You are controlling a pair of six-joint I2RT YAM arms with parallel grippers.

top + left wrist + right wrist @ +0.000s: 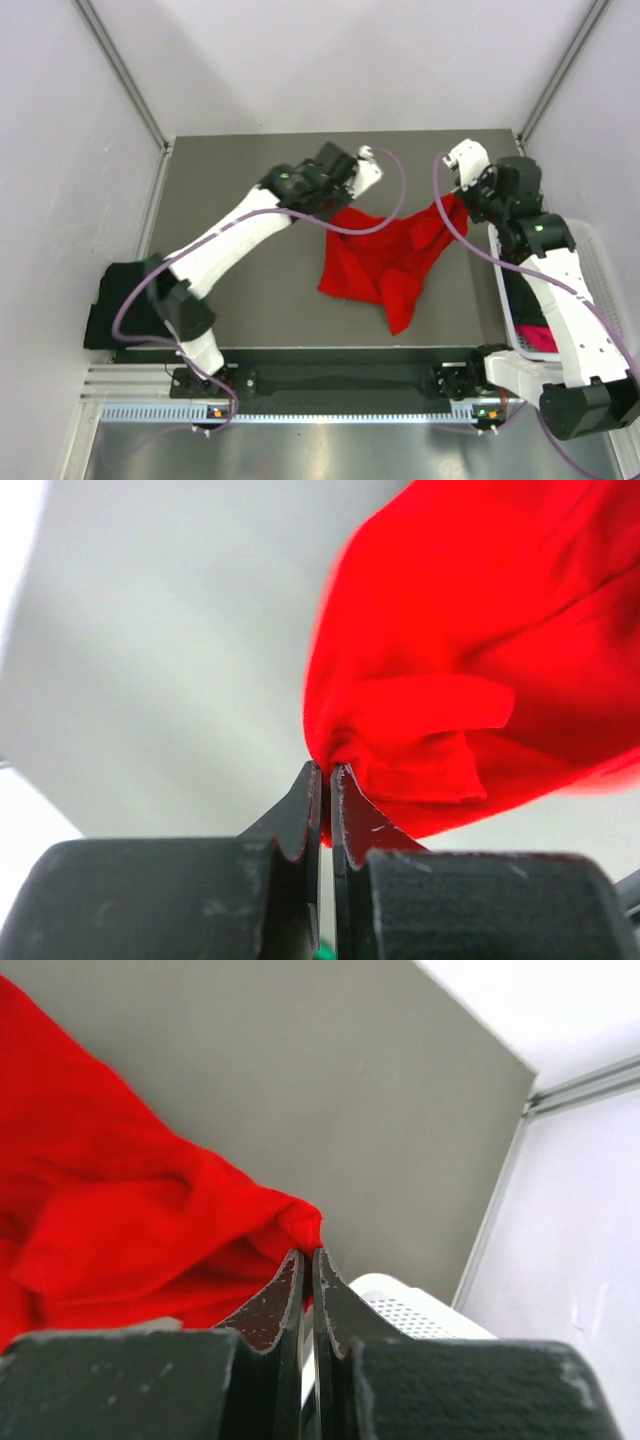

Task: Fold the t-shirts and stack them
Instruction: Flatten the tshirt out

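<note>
We see the bright red soft cloth t-shirt strung between the two arms over the far middle of the dark grey table. The left gripper has its jaws pressed together on a bunched fold at one upper corner. The right gripper is likewise clamped on the tip of the opposite corner. We judge that the two corners are held apart so the shirt's top edge is pulled out wide and the crumpled body can be spread flat before any fold is made.

The middle sags and a twisted lobe trails toward the near edge, so the cloth is far from flat. We cannot tell how much of it rests on the surface.

A black folded cloth shirt lies at the left edge, probably marking the stacking place. The white mesh plastic basket on the right holds a magenta-pink shirt, apparently waiting its turn.
</note>
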